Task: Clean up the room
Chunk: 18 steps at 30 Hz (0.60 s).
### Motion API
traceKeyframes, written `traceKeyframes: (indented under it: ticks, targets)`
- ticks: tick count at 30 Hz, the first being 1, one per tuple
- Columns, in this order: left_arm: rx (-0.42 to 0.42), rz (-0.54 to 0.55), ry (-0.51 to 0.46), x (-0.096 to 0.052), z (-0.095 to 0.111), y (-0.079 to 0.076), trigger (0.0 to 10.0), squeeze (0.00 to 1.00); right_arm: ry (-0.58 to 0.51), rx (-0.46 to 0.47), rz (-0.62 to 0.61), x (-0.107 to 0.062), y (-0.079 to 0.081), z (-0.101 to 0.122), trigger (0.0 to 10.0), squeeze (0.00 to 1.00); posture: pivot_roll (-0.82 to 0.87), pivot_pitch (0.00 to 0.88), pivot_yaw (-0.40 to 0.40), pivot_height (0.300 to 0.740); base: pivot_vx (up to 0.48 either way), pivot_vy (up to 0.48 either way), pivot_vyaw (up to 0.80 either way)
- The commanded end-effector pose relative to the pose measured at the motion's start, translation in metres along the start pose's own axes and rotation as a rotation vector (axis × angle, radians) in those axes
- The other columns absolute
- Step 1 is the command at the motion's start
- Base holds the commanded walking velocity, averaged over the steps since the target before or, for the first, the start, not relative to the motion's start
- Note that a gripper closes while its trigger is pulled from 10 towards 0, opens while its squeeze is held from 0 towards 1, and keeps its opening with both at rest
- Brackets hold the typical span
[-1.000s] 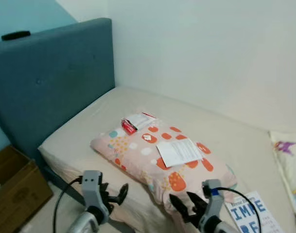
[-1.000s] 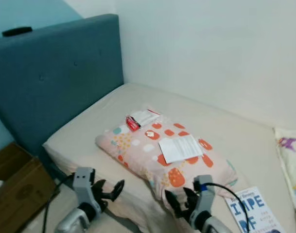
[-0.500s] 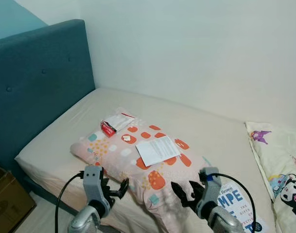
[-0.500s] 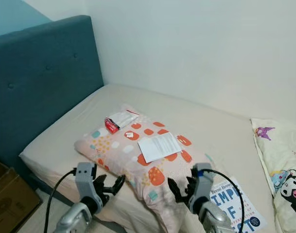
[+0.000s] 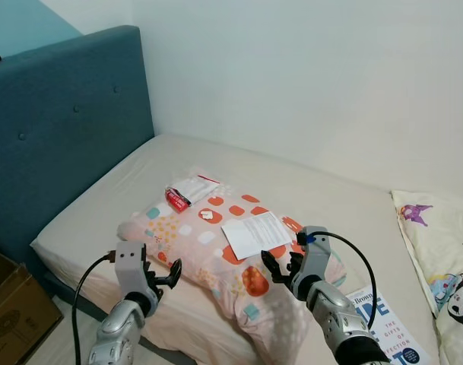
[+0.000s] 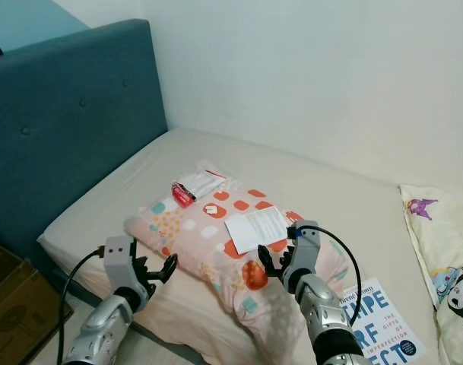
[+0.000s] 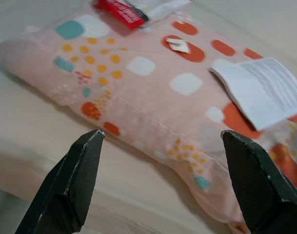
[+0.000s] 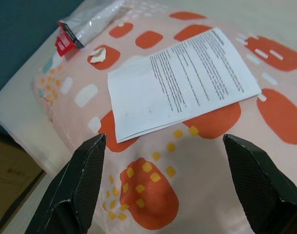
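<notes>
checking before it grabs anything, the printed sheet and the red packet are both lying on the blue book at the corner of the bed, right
Not quite. The printed sheet and the red packet both lie on the spotted pillow, not on the blue book. The book lies apart, beside the pillow near the bed's edge. The right wrist view shows the pillow's pattern under both.

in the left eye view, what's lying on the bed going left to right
red and white packet → small white scrap → printed paper sheet → blue and white book → cartoon-print pillow
</notes>
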<state>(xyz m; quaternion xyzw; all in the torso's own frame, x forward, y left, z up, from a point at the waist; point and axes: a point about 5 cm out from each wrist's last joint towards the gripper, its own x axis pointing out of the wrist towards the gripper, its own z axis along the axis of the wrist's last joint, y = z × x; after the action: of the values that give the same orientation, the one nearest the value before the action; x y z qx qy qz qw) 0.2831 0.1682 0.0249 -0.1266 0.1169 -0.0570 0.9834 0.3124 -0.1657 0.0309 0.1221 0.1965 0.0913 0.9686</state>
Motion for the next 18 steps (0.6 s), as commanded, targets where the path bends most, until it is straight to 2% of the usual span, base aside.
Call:
traceKeyframes:
  ticks: [1,3,8,13,18]
  targets:
    - [0.015,0.011,0.011,0.0,-0.002,0.004,10.0,0.0,-0.006,0.021,-0.051,0.001,-0.002,-0.003,10.0,0.0,-0.02,0.006,-0.048,0.726,0.0,0.0,0.0]
    - [0.019,0.018,0.006,0.002,0.0,0.007,10.0,0.0,-0.032,0.04,-0.132,0.004,-0.006,0.004,10.0,0.0,-0.02,0.006,-0.05,0.726,0.0,0.0,0.0]
    - [0.021,0.02,0.002,0.003,0.001,0.008,10.0,0.0,-0.038,0.052,-0.123,0.006,-0.007,0.006,10.0,0.0,-0.02,0.011,-0.05,0.726,0.0,0.0,0.0]
    - [0.02,0.028,-0.01,0.004,0.004,0.01,10.0,0.0,-0.019,0.084,-0.088,0.008,-0.007,0.01,10.0,0.0,-0.03,0.017,-0.047,0.726,0.0,0.0,0.0]
    - [0.018,0.029,-0.035,0.006,0.011,0.011,10.0,0.0,-0.086,0.161,0.007,0.014,0.001,0.027,10.0,0.0,-0.03,0.035,-0.041,0.711,0.0,0.0,0.0]
